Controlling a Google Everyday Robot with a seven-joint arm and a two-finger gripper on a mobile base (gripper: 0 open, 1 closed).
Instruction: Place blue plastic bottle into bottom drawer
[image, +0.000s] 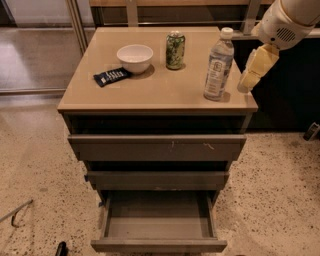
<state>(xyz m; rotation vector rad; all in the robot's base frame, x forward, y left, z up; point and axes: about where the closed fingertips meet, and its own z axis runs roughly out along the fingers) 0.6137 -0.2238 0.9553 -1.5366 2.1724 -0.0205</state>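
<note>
The blue plastic bottle (218, 65), clear with a white cap and pale label, stands upright near the right edge of the tan cabinet top (155, 87). My gripper (247, 82), with pale yellow fingers, hangs just right of the bottle at label height, a small gap apart from it, holding nothing. The bottom drawer (158, 222) is pulled out and its tray is bare.
A green patterned can (175, 50), a white bowl (135, 58) and a dark snack packet (113, 76) sit on the cabinet top. The top drawer (157, 147) and middle drawer (157, 179) stick out slightly. Speckled floor surrounds the cabinet.
</note>
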